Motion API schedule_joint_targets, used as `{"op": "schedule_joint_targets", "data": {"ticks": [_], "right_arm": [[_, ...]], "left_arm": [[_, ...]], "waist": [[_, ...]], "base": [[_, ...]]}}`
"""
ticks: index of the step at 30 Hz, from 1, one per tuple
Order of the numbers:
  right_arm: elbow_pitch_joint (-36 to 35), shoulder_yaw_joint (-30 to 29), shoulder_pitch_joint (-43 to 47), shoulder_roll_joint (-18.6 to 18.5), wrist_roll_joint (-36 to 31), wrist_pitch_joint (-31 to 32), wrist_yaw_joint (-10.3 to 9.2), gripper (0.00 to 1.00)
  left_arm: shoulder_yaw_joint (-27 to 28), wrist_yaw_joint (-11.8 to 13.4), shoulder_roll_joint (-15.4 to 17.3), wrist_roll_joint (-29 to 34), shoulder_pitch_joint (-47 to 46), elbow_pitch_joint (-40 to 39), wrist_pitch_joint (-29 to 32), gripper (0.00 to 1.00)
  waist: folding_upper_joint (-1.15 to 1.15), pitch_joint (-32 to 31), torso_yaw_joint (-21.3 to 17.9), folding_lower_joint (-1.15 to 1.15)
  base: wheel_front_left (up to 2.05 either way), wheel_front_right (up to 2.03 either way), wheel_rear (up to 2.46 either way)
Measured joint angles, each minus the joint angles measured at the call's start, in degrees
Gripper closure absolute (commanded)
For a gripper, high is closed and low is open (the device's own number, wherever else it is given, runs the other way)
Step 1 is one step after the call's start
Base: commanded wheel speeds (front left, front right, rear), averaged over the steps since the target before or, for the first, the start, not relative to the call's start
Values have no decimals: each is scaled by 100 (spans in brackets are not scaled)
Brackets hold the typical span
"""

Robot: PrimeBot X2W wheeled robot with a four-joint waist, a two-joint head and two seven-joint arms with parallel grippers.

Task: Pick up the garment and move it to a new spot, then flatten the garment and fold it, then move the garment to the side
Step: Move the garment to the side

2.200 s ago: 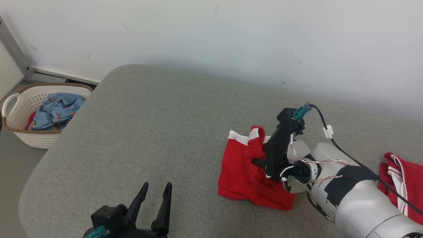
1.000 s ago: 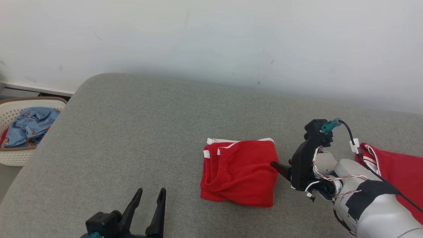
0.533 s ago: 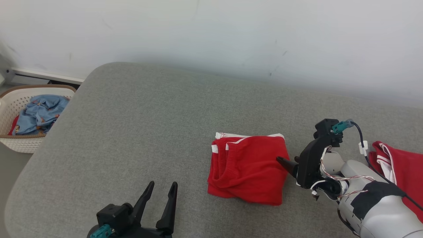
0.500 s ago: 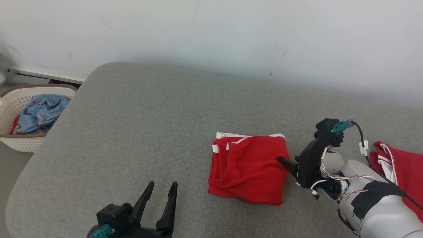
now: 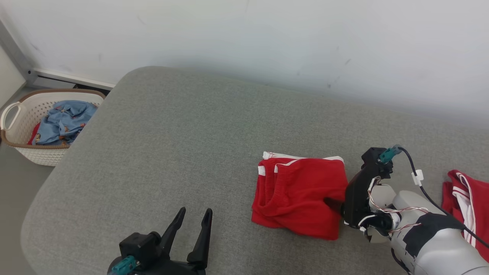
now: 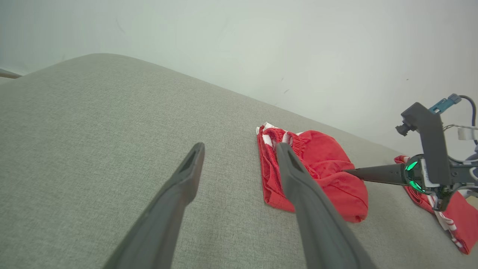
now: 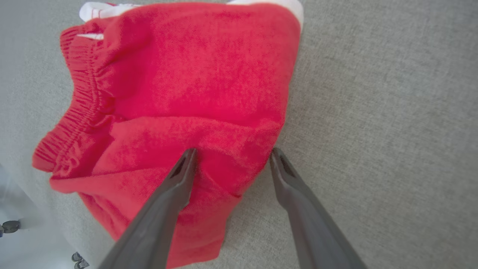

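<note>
Found the red shorts (image 5: 300,193) folded into a compact block on the right half of the grey cushion (image 5: 172,133), elastic waistband turned left, white trim at the far edge. Compared with two seconds earlier: saw no more bunched flap under the right gripper (image 5: 333,202), only a finished fold lying flat. Watched that gripper draw back to the block's right edge a second ago, then nose in again. Caught it now straddling that edge with jaws spread wide, one finger over the cloth, the other on bare cushion just beside it, nothing pinched yet. Left the left gripper (image 5: 195,212) low in front, well apart from the shorts, jaws likewise wide and empty. Judged flattening and folding done. Read the return as the lead-in to gripping the edge and carrying the block aside, perhaps toward the second red garment (image 5: 464,198) at far right. Expected loose layers to slip unless caught together.
</note>
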Motion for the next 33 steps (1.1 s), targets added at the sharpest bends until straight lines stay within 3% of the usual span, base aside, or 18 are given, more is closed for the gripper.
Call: {"op": "schedule_joint_targets", "data": {"ticks": [11,12,13,14,21,33], "right_arm": [[288,122,-213,143,0,664,-160,0],[300,136,-235,140,0,709,-155,4],[304,133,-248,140,1,728,-154,78],[305,121,-252,135,2,732,-154,100],[320,85,-285,101,-2,610,-68,100],[166,69,-612,-181,-84,368,80,100]], "left_arm": [[40,3,-85,-2,-2,32,-18,0],[42,4,-92,-5,-3,47,-20,0],[45,10,-98,-12,-3,62,-44,0],[51,10,-98,-15,-3,71,-63,0],[132,11,-57,-27,9,163,-109,0],[194,19,53,-34,27,89,-124,0]], "waist": [[0,151,151,0],[0,159,159,0],[0,164,164,0],[0,167,167,0],[0,121,99,0],[0,88,-378,0]], "base": [[0,0,0],[0,0,0],[0,0,0],[0,0,0],[0,0,0],[0,0,0]]}}
